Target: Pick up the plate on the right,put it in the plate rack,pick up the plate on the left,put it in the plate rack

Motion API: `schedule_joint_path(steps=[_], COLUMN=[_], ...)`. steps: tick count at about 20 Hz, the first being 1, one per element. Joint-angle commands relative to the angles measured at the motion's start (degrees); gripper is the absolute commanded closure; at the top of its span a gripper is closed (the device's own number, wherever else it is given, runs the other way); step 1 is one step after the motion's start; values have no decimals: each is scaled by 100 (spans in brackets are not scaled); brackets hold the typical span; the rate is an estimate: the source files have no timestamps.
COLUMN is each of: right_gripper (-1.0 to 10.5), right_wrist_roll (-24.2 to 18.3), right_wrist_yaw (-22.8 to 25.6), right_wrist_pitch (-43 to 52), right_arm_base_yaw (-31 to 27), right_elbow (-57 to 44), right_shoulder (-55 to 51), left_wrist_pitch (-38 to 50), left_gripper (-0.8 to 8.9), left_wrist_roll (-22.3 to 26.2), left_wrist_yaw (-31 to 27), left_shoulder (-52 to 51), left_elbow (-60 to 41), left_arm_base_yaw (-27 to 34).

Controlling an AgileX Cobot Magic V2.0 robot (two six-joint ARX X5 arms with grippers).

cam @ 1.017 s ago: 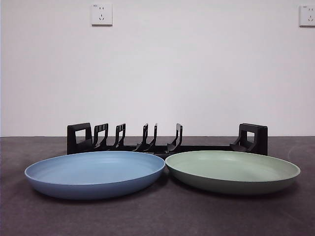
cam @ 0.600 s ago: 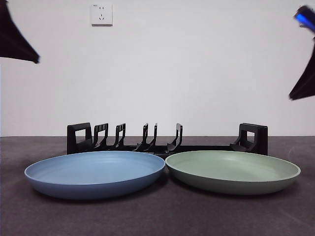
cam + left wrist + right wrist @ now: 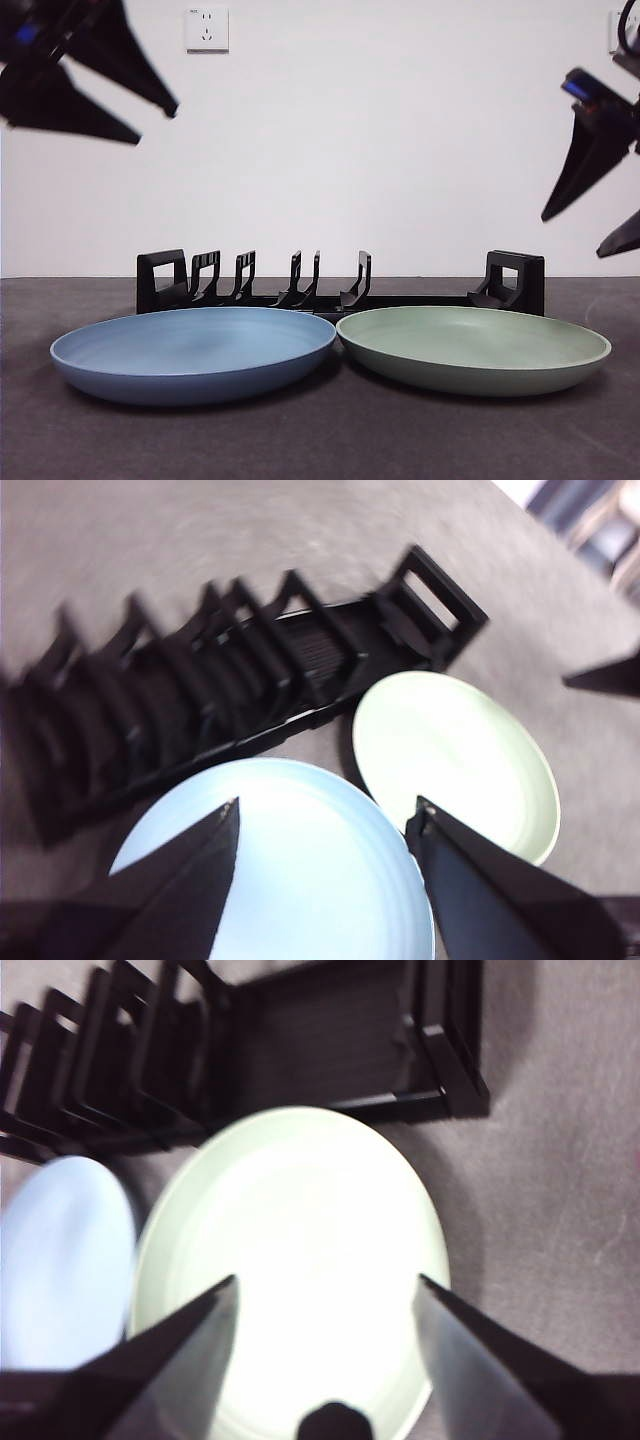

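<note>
R gripper [image 3: 592, 200], jaws spread, hangs above green plate [image 3: 473, 348] for pickup; L gripper [image 3: 155, 120] spread, over blue plate [image 3: 193, 352]; rack [image 3: 340, 285] empty.

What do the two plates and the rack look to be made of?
Blue plate and green plate: probably matte plastic or melamine, judging by the flat pastel colour, thin rims and lack of a glazed shine. Plate rack: likely moulded black plastic, with chunky one-piece prongs and a dull, slightly glossy finish.
</note>
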Motion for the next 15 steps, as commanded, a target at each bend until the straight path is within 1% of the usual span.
schedule_joint_path(steps=[1,3,5,6,9,11,14,15], right_gripper=[669,669,669,669,675,775,864,911], right_wrist_roll=[-83,-127,-177,-192,-210,-210,-208,-208], right_wrist_yaw=[20,22,22,22,37,33,35,37], right_wrist_pitch=[-4,-4,-2,0,33,39,35,33], right_arm_base_yaw=[0,0,0,2,2,2,2,2], right_elbow=[13,13,13,13,13,13,13,13], right_shoulder=[313,619,907,1054,1394,1572,1727,1753], left_wrist_pitch=[-374,-634,-697,-673,-564,-568,-570,-570], left_gripper=[521,521,521,522,522,522,522,522], left_wrist_roll=[719,1008,1128,1128,1130,1130,1130,1130], left_wrist_yaw=[-533,-1091,-1480,-1615,-1781,-1786,-1794,-1810], left_shoulder=[0,0,0,0,2,4,4,4], left_elbow=[334,636,852,927,953,953,953,953], left_arm_base_yaw=[-501,-988,-1412,-1598,-1921,-2004,-2050,-2052])
